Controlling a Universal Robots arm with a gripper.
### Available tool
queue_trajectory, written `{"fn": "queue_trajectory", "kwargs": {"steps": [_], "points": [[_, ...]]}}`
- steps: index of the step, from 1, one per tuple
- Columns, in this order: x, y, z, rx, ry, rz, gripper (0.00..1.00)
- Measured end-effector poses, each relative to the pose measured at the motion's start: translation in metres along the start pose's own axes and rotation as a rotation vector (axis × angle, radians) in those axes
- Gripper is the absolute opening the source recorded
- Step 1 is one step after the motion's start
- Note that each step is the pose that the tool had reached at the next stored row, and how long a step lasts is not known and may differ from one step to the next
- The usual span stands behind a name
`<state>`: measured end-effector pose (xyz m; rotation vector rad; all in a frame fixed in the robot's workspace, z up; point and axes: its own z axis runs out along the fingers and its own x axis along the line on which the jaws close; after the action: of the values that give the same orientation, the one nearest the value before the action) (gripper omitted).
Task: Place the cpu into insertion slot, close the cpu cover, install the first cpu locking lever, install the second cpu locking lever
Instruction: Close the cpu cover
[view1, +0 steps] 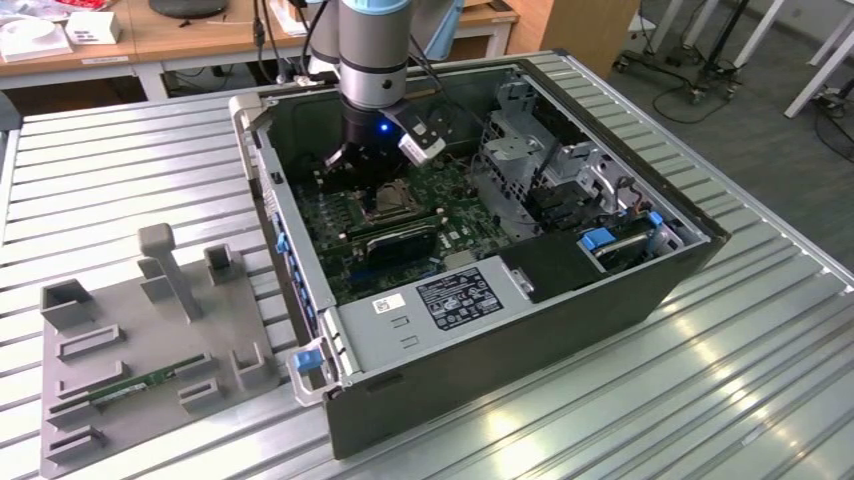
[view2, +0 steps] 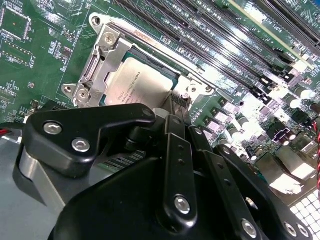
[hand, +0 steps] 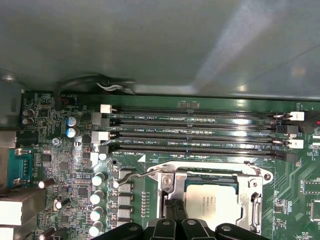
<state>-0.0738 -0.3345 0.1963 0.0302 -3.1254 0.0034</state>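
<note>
Operator: Where was the cpu (hand: 212, 202) at that moment?
Observer: Seated flat in the insertion slot (hand: 210, 179), with the cpu cover (hand: 256, 207) lying down around it. Your gripper (hand: 175, 206) hung at the cover's edge, near the wire lever (hand: 136, 175).
Operator: Clenched or released?
Observer: Clenched, it looked; whether it pinched anything, I couldn't tell.
Operator: How would those parts handle?
Observer: I judged the chip light, rigid and fragile underneath, so you'd have taken it by its edges only. The cover was thin, stiff metal. The lever seemed springy and slippery, best caught at its bent end.
</note>
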Motion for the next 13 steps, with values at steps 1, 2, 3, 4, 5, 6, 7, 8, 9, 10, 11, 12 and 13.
{"fn": "queue_trajectory", "kwargs": {"steps": [1,2,3,4,5,6,7,8,9,10,11,12,13], "points": [[0.0,0.0,0.0,0.0,0.0001,0.0,0.11],[0.0,-0.0001,-0.0002,0.0,0.0,0.0,0.11],[0.0,0.0,-0.0006,-0.0004,-0.0002,0.0,0.11],[-0.0002,0.0002,-0.0008,-0.0009,-0.0007,0.0,0.11],[-0.0003,0.0004,-0.0009,-0.0014,-0.001,0.0,0.11],[-0.0004,0.0006,-0.0011,-0.0018,-0.0013,0.0,0.11],[-0.0004,0.0006,-0.0014,-0.0019,-0.0014,0.0,0.11],[-0.0004,0.0006,-0.0018,-0.0021,-0.0016,0.0,0.11],[-0.0005,0.0007,-0.0022,-0.0024,-0.0018,0.0,0.11],[-0.0006,0.0008,-0.0028,-0.0028,-0.002,0.0,0.11],[-0.0006,0.0009,-0.0034,-0.0029,-0.002,0.0,0.11],[-0.0005,0.0007,-0.0044,-0.0021,-0.0015,0.0,0.11],[-0.0004,0.0006,-0.0053,-0.002,-0.0014,0.0,0.11]]}}
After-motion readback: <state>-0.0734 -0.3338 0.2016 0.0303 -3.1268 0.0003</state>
